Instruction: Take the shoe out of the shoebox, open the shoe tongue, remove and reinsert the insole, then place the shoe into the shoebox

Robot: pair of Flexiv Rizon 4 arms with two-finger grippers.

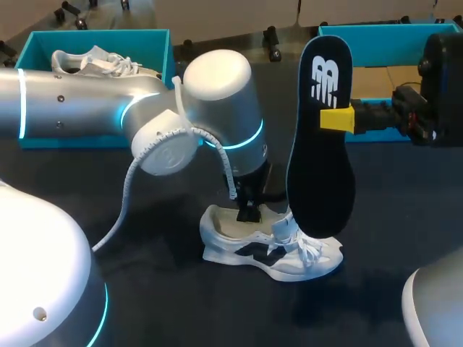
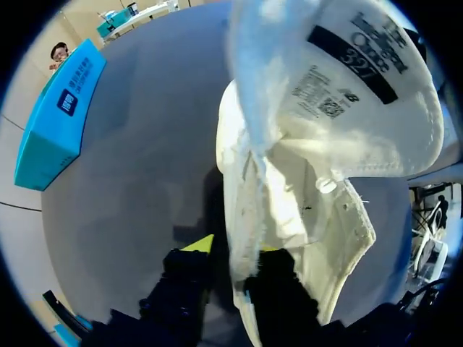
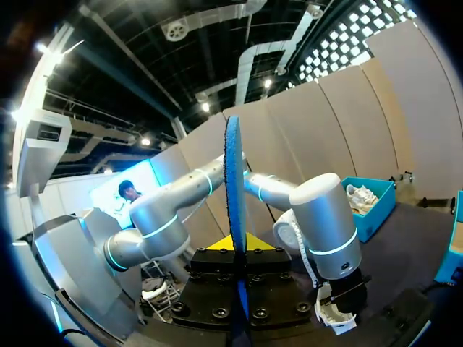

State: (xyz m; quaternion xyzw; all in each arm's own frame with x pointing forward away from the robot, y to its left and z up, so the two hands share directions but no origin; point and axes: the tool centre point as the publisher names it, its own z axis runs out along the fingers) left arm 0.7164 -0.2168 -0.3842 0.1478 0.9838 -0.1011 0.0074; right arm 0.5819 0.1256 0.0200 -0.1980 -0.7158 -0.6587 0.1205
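A white shoe (image 1: 268, 246) with a dark side mark lies on the dark table, toe to the right. My left gripper (image 1: 248, 211) stands down in its heel opening. In the left wrist view that gripper (image 2: 233, 253) is closing on the shoe's heel-side wall (image 2: 242, 217), one finger inside and one outside; the tongue (image 2: 362, 87) is folded up, label showing. My right gripper (image 1: 338, 119) is shut on the black insole (image 1: 322, 137), holding it upright above the shoe's toe. In the right wrist view the insole (image 3: 233, 188) shows edge-on between the right gripper's (image 3: 235, 249) fingers.
A teal shoebox (image 1: 36, 47) at the back left holds another white shoe (image 1: 94, 61). A second teal box (image 1: 391, 32) stands at the back right behind my right arm. A white cable (image 1: 126, 195) hangs from my left arm.
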